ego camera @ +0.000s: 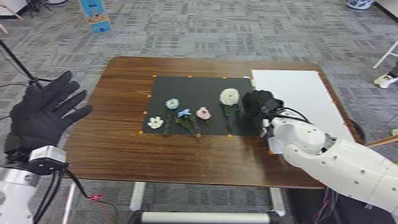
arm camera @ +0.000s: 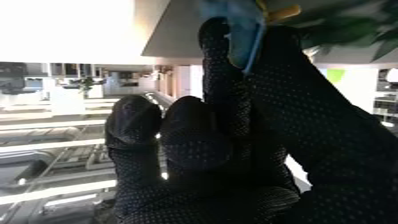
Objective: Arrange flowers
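On the black mat (ego camera: 195, 86) lie a large cream flower (ego camera: 229, 96), a pale blue flower (ego camera: 172, 104), a small blue flower (ego camera: 184, 113), a pink flower (ego camera: 203, 113) and a small white flower (ego camera: 155, 122), their stems toward the robot. My right hand (ego camera: 256, 104) is at the mat's right edge, beside the cream flower. In the right wrist view, the right hand (arm camera: 280, 75) pinches a blue petal (arm camera: 245, 42) between finger and thumb; its other fingers are curled. Green leaves (arm camera: 346, 31) are close by. My left hand (ego camera: 44, 112) is open off the table's left side.
A white sheet (ego camera: 298, 87) covers the table's right part, partly under the right arm. The brown wooden table (ego camera: 178, 162) extends in front of the mat. A dark stand (ego camera: 19, 65) rises behind the left hand.
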You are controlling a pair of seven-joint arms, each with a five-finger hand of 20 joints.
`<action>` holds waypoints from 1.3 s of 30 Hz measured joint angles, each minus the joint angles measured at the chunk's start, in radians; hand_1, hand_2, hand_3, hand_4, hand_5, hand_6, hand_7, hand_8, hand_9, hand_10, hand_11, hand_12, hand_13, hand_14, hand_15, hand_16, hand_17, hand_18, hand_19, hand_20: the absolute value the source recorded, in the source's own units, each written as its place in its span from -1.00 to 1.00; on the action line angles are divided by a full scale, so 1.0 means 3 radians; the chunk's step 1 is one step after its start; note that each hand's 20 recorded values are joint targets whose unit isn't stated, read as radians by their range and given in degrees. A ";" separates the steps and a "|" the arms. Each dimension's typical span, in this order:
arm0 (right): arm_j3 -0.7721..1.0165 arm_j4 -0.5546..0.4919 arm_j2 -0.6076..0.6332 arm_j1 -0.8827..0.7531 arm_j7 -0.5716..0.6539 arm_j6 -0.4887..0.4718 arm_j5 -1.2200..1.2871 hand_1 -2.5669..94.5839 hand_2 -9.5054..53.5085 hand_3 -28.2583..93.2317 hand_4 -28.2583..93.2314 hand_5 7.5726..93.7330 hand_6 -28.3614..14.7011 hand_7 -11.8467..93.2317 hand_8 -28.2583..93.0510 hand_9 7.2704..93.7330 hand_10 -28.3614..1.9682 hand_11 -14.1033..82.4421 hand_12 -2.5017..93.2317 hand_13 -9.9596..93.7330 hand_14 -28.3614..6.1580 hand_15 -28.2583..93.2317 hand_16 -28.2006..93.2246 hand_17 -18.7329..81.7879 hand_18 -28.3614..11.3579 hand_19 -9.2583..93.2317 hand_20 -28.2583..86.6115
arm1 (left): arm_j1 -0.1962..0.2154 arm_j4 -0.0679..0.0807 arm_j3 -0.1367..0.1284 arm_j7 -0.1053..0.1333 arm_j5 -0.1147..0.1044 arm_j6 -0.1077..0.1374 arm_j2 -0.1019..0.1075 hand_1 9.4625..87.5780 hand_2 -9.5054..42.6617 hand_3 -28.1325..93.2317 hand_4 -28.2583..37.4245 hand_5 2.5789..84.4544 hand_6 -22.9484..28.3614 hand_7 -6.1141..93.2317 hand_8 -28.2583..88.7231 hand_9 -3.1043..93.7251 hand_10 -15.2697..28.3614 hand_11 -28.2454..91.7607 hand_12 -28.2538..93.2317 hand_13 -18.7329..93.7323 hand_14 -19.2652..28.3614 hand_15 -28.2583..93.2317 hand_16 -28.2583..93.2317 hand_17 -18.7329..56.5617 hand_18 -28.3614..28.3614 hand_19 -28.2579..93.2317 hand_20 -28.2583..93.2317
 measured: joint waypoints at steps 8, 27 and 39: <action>0.0116 -0.0111 0.0048 -0.0127 -0.0028 -0.0026 -0.0087 -0.22 -1.00 0.82 -1.00 0.13 0.44 -0.06 -0.76 0.32 0.32 -0.07 -0.39 0.51 0.32 0.85 0.05 0.09 -0.58 0.92 0.45 | 0.0000 0.0000 -0.0001 -0.0003 -0.0001 0.0000 -0.0003 -0.70 -0.77 0.50 -1.00 -0.43 -0.01 -0.59 -0.65 -0.50 0.18 -0.34 -0.27 -0.36 0.40 -0.37 -0.45 -0.78 0.88 0.14 -0.51; 0.0992 -0.0577 0.0074 -0.0821 0.0320 0.0358 -0.0171 -0.24 -0.65 0.95 -0.89 -0.33 0.27 -0.38 -0.73 -0.10 -0.02 0.07 -0.38 0.33 0.07 0.85 -0.07 0.04 -0.62 0.96 0.44 | -0.0011 0.0003 0.0006 -0.0034 -0.0005 -0.0006 -0.0001 -0.70 -0.77 0.50 -1.00 -0.43 -0.01 -0.59 -0.65 -0.50 0.19 -0.34 -0.27 -0.36 0.41 -0.37 -0.45 -0.78 0.89 0.14 -0.51; 0.2274 -0.1122 0.0266 -0.1602 -0.1546 -0.0913 0.0631 -0.20 -0.53 0.97 -0.85 0.03 0.42 -0.30 -0.77 0.27 0.12 0.08 0.20 0.38 -0.04 0.77 0.15 0.06 -0.67 0.97 0.45 | 0.0010 -0.0001 -0.0012 -0.0027 -0.0005 -0.0004 -0.0001 -0.70 -0.77 0.50 -1.00 -0.43 -0.01 -0.59 -0.65 -0.50 0.19 -0.34 -0.27 -0.36 0.41 -0.37 -0.45 -0.78 0.89 0.14 -0.51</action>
